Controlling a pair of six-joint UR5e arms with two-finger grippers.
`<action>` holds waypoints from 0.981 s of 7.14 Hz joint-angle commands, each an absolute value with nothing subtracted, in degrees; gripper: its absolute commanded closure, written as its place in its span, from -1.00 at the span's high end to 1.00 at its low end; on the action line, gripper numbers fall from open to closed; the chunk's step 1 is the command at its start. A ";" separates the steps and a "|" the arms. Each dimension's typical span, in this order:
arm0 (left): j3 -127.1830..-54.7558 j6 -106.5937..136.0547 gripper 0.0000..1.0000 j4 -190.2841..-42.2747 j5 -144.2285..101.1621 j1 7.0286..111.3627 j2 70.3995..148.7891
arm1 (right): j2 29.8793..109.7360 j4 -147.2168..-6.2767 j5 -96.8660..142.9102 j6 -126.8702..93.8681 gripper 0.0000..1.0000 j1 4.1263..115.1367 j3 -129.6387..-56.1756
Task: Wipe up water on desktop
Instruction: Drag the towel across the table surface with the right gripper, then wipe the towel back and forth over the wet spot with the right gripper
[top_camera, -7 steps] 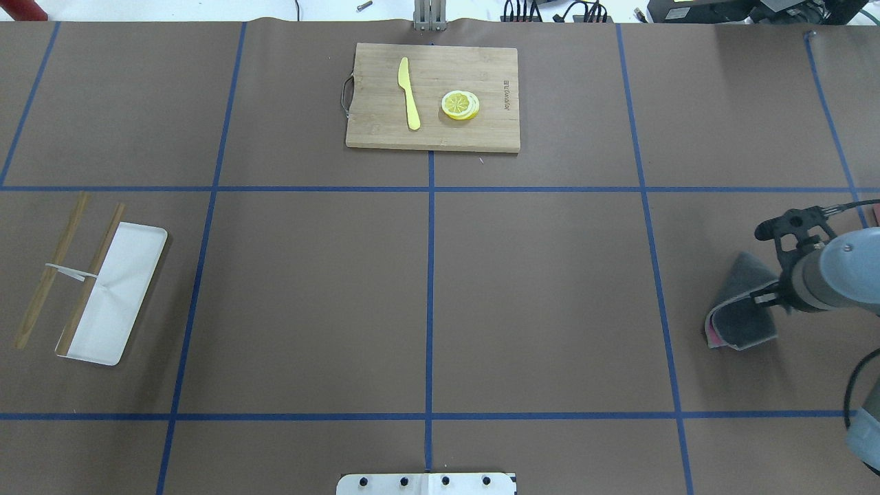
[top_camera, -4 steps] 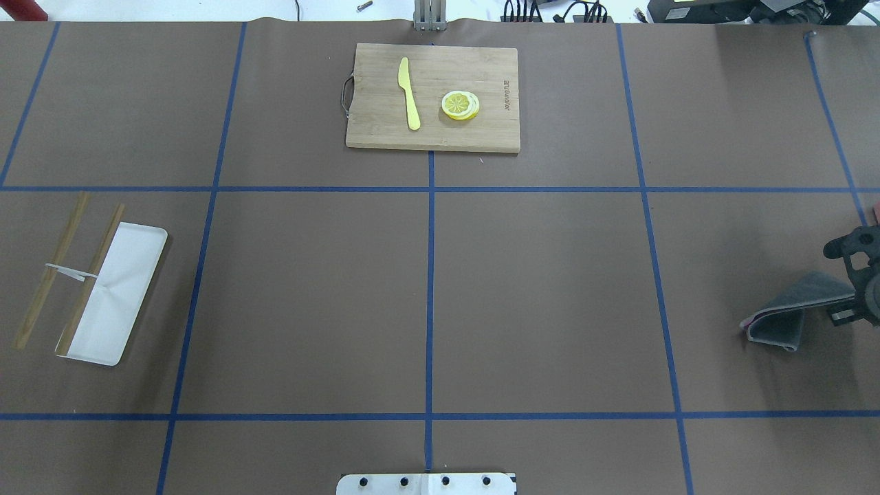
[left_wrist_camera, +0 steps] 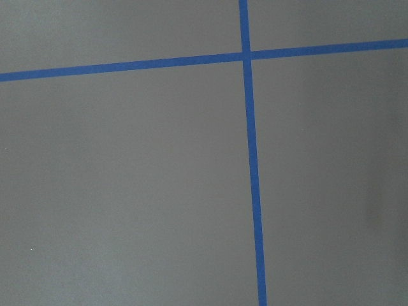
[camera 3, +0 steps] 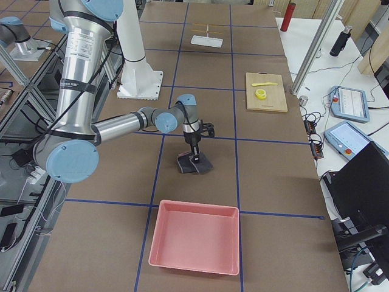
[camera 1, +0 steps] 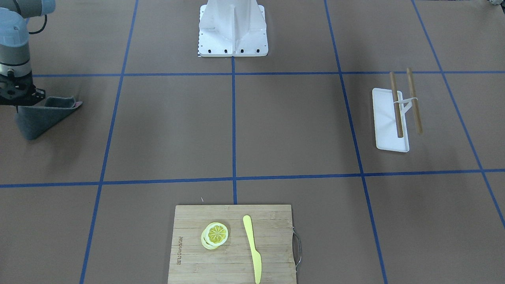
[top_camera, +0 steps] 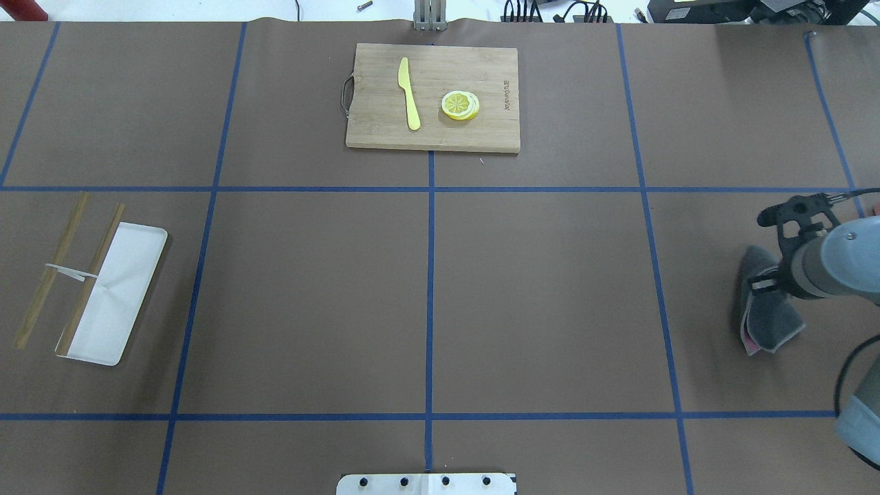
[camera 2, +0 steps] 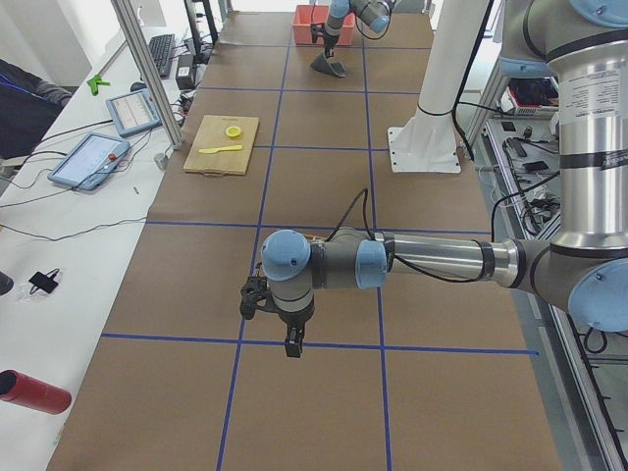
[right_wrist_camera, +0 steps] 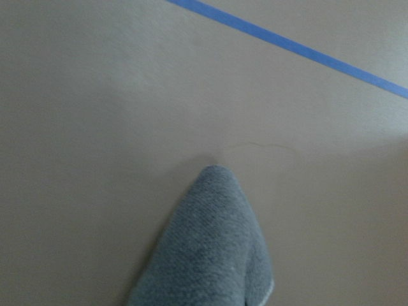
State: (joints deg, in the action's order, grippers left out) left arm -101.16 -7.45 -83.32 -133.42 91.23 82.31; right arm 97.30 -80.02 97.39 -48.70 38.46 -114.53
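Overhead exterior is showing the right jaws pinching the cloth (top_camera: 768, 320), which is trailing onto the table (top_camera: 550, 309) at its right end. Pressing it flatter and sweeping slowly is looking wise; the faint outline (right_wrist_camera: 261, 146) ahead is perhaps wet. Left jaws' state I cannot tell.

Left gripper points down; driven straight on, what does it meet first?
The left gripper would likely meet the bare desktop, near a blue tape crossing; nothing else shows beneath it.

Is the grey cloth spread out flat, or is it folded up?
Folded. The grey cloth hangs doubled over from the right gripper, its layered edges showing, with its lower end resting on the desktop.
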 commanded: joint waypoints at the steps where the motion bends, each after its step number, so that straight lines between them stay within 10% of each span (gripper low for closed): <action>1: -101.08 -7.47 0.99 -83.32 -133.42 91.23 82.27 | 86.27 -80.42 98.27 -65.47 -1.00 31.16 -114.43; 4: -101.07 -7.38 0.99 -83.32 -133.42 91.14 82.35 | 67.73 -88.81 93.00 -87.75 -1.00 22.25 -114.52; 7: -101.16 -7.38 0.99 -83.32 -133.42 91.14 82.35 | 73.16 -92.29 91.05 -86.93 -1.00 21.36 -115.83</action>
